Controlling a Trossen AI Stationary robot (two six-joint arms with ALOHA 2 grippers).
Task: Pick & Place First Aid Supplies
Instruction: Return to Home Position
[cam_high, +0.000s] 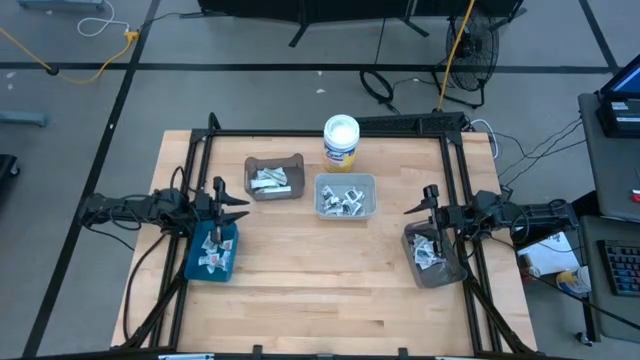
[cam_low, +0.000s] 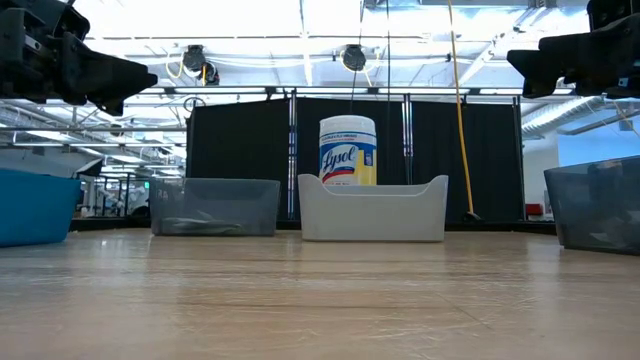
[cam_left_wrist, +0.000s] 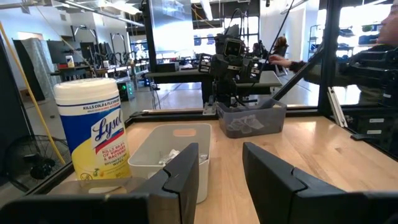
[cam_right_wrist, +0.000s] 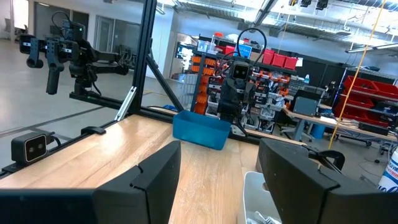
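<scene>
1. Wooden table top (cam_high: 320, 300) stands inside a black frame (cam_high: 270, 132) in a workshop hall and carries four bins.
2. First aid supplies (cam_high: 346, 199): small flat packets, white and silvery; the print is too small to read. All that show lie in loose, overlapping heaps inside the bins: the white bin (cam_high: 346, 178) at centre, the rear gray bin (cam_high: 273, 159), the blue bin (cam_high: 194, 265) at the left edge, and the right gray bin (cam_high: 440, 282). None shows loose on the table top.
3. Handling (judged): each packet is light, thin and limp, probably with a slick skin. Pinch it at an exposed edge or a raised corner. A packet lying flat may slide away or lift a neighbour with it.
4. Left gripper (cam_high: 240, 202): above the rear end of the blue bin, fingers apart, nothing between them.
5. Right gripper (cam_high: 415, 203): above the rear end of the right gray bin, fingers apart, empty.
6. Progress (judged): sorting looks complete.
7. White round tub (cam_high: 341, 140): upright, just behind the white bin.
</scene>
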